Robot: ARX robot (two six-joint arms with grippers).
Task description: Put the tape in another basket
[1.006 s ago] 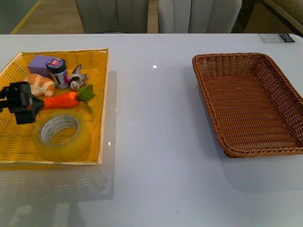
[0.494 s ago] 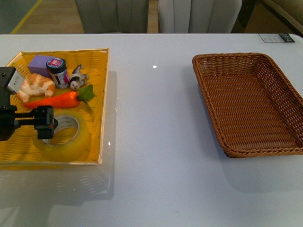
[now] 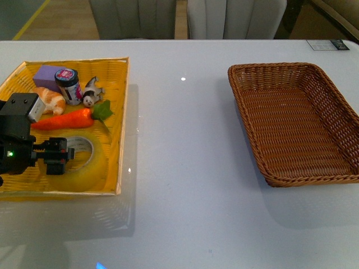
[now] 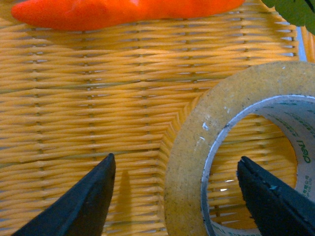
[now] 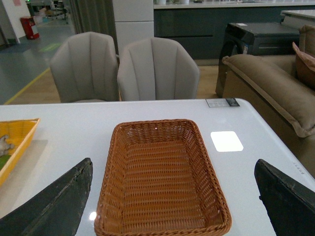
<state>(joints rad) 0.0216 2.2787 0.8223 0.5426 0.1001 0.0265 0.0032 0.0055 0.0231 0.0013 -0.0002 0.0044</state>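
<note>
The tape, a yellowish translucent roll with a white printed core, lies flat in the near part of the yellow woven tray. My left gripper is open and low over the roll's left side. In the left wrist view the tape has one finger outside its wall and the other finger over the core hole; the left gripper straddles the wall. The brown wicker basket stands empty at the right. My right gripper hovers open above the basket, holding nothing.
The yellow tray also holds an orange toy carrot, a croissant, a small dark jar, a purple block and a small toy figure. Two grey chairs stand behind the table's far edge.
My left gripper has moved from beside the carrot towards the near side of the tray and down onto the tape roll. The tape and basket have not moved.
</note>
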